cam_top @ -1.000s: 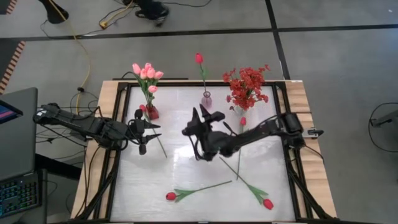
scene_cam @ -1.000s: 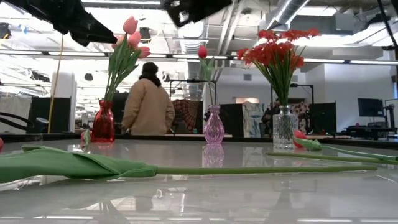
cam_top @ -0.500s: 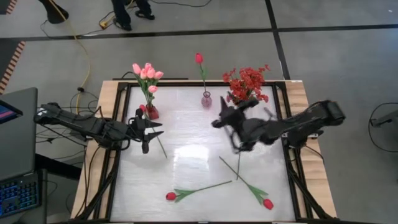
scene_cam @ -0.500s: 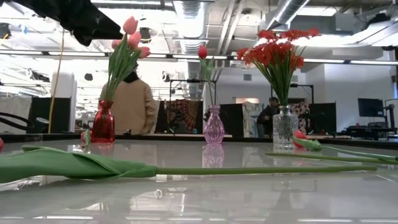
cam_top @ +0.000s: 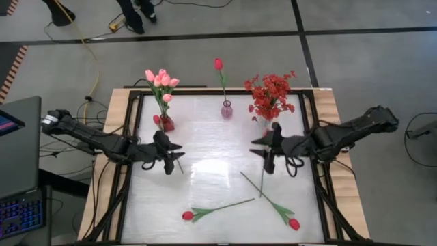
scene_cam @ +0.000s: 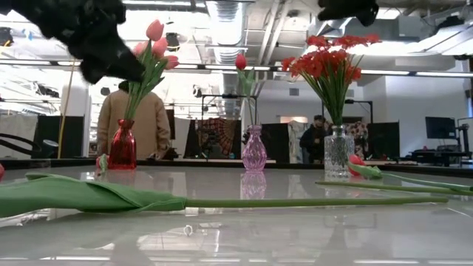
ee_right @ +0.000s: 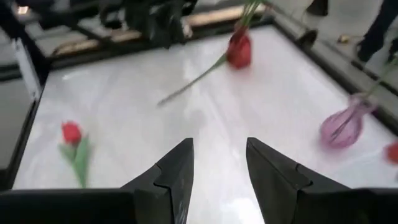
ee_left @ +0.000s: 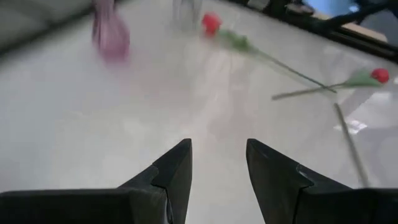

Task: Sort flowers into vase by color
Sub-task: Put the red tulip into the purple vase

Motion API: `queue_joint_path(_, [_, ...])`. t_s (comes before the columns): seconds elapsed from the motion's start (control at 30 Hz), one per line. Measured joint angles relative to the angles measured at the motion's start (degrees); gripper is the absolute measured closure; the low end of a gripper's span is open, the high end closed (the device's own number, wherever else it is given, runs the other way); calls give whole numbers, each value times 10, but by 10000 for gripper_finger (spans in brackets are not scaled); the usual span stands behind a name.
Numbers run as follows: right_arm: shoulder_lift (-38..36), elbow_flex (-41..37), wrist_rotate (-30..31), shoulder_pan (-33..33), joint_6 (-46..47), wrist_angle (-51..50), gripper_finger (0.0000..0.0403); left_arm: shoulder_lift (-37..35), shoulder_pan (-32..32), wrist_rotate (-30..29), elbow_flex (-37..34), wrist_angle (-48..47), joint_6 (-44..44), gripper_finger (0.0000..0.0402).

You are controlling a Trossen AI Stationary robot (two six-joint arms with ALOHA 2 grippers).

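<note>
1. Pink tulips [cam_top: 161,79] stand in a red vase [cam_top: 166,123] at the back left of the white table [cam_top: 218,147].
2. One red tulip [cam_top: 218,64] stands in a purple vase [cam_top: 227,108] at the back middle.
3. Small red blossoms [cam_top: 271,93] fill a clear vase [scene_cam: 338,151] at the back right.
4. Two red tulips lie flat near the front edge: one [cam_top: 188,215] at the front middle, one [cam_top: 293,223] at the front right. Their green stems point toward the middle of the table.
5. Another red tulip [cam_top: 267,133] lies just in front of the clear vase, with its stem running toward the front.
6. A loose red tulip [cam_top: 157,119] lies beside the red vase.
7. Left gripper [cam_top: 171,154] hangs over the left side of the table, in front of the red vase. Its two fingers are apart and nothing is between them.
8. Right gripper [cam_top: 268,147] hangs over the right side, close to the tulip that lies by the clear vase. Its fingers are apart too, with nothing in them.
9. People stand in the room behind the table.
</note>
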Motion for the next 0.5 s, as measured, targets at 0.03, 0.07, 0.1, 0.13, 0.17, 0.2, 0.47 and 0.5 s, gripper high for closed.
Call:
queue_joint_path(0.03, [6,0,-1,3,3,-4,227,4,-4,3,0,-16,-53,262])
queue_joint_path(0.07, [14,0,-1,4,4,-10,227,7,-9,14,0,-36,-107,262])
queue_joint_path(0.1, [22,0,-1,6,3,-17,227,10,-15,26,0,-57,-160,262])
queue_joint_path(0.13, [31,-1,-1,6,-4,-20,227,11,-20,41,0,-77,-214,262])
queue_joint_path(0.17, [40,-1,-1,5,-14,-18,227,11,-26,51,0,-99,-267,262])
queue_joint_path(0.2, [49,-1,-1,4,-25,-18,227,10,-31,55,0,-120,-313,262])
queue_joint_path(0.47, [107,-1,-4,-12,-94,-19,227,14,-22,7,0,-293,-597,262])
queue_joint_path(0.5, [112,-1,-9,-12,-97,-22,227,18,-18,7,0,-306,-617,262])
